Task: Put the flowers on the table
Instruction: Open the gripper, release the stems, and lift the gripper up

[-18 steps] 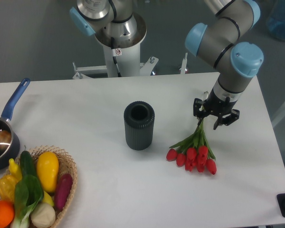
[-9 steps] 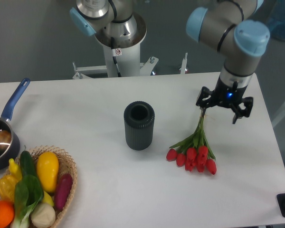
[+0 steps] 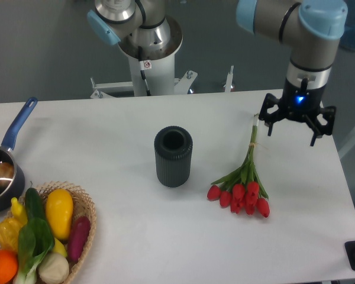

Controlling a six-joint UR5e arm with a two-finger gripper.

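The flowers [image 3: 242,188], a bunch of red tulip buds with green leaves and thin pale stems, lie flat on the white table [image 3: 106,142] right of centre. Their buds point toward the front and the stems run back toward the far right. My gripper [image 3: 294,126] hangs above and to the right of the stem ends, clear of them. It is open, with nothing between its fingers.
A dark ribbed vase [image 3: 173,156] stands upright left of the flowers. A wicker basket [image 3: 85,204] of vegetables sits at the front left corner, with a blue-handled pot [image 3: 3,171] behind it. A second arm's base [image 3: 148,44] stands behind the table.
My gripper has risen and drifted right, away from the stem ends. The flowers stay lying where they were on the table.
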